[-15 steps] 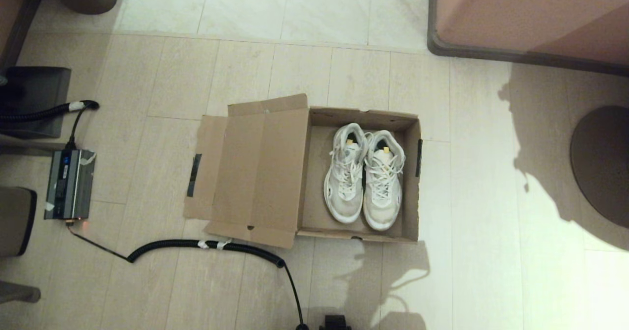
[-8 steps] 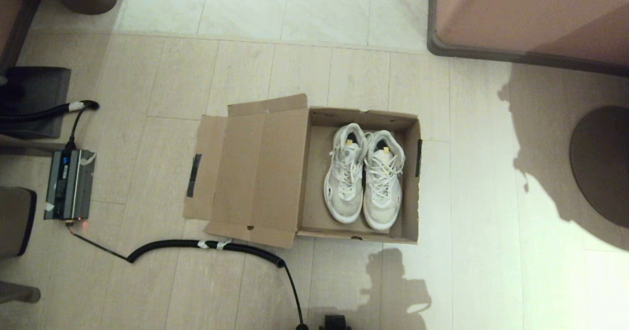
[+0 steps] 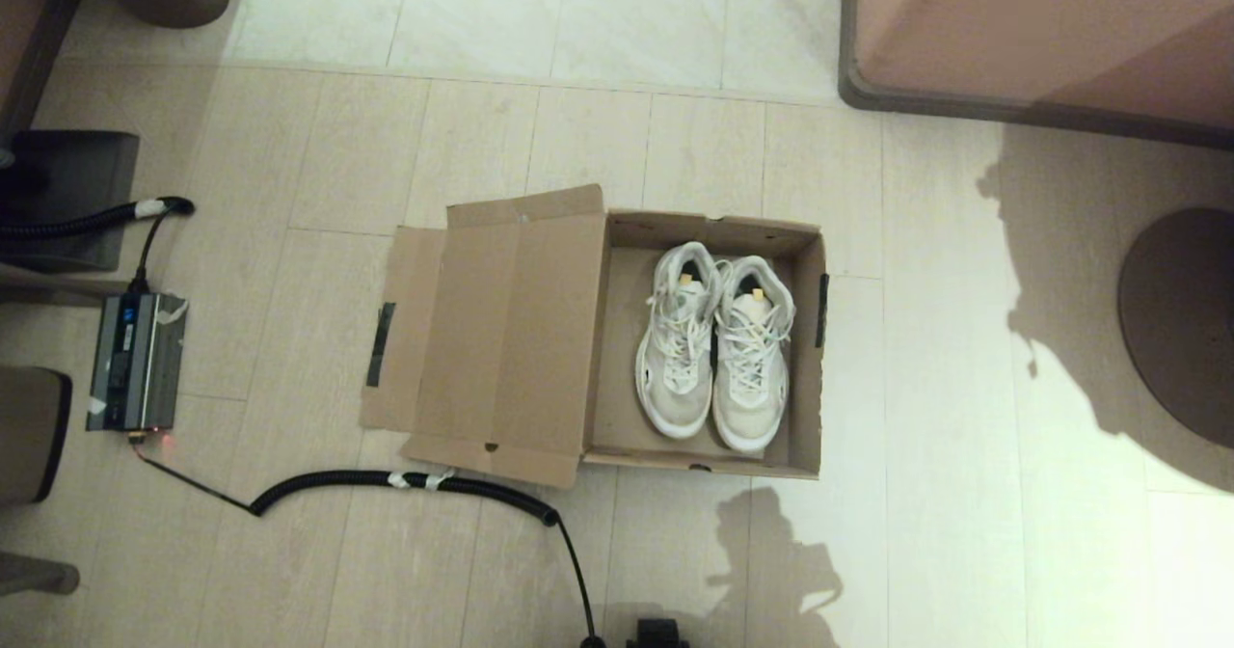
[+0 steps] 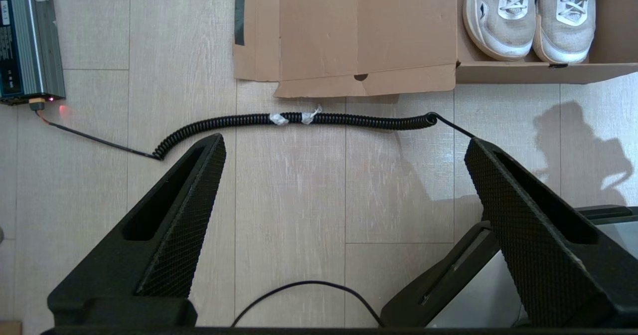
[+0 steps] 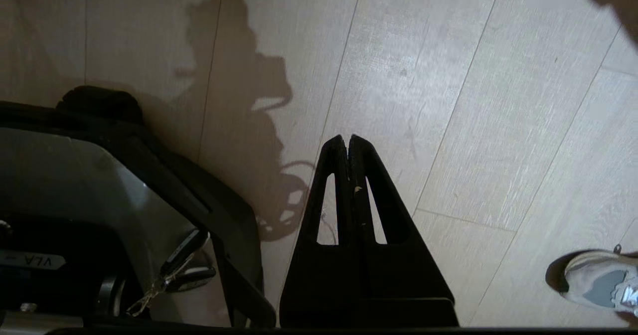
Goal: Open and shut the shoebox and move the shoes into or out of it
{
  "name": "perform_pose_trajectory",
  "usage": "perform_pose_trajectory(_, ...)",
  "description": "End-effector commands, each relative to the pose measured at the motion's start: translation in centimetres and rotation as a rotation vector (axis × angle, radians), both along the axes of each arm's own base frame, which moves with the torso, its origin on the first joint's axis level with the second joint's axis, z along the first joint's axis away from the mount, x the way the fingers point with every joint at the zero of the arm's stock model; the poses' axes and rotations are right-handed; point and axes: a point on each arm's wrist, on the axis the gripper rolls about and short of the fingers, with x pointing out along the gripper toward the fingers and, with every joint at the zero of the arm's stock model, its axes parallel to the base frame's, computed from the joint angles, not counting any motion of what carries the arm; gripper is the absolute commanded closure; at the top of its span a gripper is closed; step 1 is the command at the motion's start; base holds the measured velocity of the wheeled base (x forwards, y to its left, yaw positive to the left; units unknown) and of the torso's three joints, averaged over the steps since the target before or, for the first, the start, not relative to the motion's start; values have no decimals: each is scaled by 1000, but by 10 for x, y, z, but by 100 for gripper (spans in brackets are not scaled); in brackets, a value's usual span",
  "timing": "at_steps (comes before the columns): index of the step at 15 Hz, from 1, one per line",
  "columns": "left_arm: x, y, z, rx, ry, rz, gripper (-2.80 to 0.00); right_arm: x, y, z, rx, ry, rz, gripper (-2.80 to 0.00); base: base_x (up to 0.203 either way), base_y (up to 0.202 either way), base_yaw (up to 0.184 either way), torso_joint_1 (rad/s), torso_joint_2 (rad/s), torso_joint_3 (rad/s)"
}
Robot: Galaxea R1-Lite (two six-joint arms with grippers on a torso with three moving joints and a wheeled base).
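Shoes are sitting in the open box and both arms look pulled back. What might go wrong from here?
1. The coiled cable lies just off the shoebox lid's front edge; swinging the flap could snag it.
2. The shoes touch side by side, so gripping one may drag the other.
3. The left tool is open above bare floor near that cable; the right tool is shut.

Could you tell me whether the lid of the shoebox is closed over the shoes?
No, the lid lies folded open beside the shoebox, and both shoes sit uncovered inside.
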Motion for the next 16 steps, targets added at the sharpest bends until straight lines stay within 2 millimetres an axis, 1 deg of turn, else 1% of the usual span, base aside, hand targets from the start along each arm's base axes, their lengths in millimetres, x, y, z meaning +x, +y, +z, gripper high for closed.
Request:
perform_pose_trajectory(1,1,0,-2,0,9,0,-280,-12,0,-2,2,-144,0,0,0,0,0,0,0,0)
perform_pose_trajectory(2,1,0,-2,-2,9,0,-280,-17,0,-4,5,-213,-6,0,0,0,0,0,0,0)
perform_pose_trajectory(4,1,0,-2,-1,9,0,-280,-18,-1,-5,47,-260,-49,0,0,0,0,0,0,0)
perform_pose_trajectory(6,1,0,-2,-4,8,1,-280,-17,-1,-5,120,-260,-100,0,0,0,0,0,0,0)
perform_pose_trajectory(11,1,0,-2,-5,9,0,-280,-17,-2,-5,178,-264,-127,0,0,0,0,0,0,0)
perform_pose_trajectory(16,1,0,-2,-5,9,1,-280,-17,-2,-5,183,-264,-128,0,0,0,0,0,0,0)
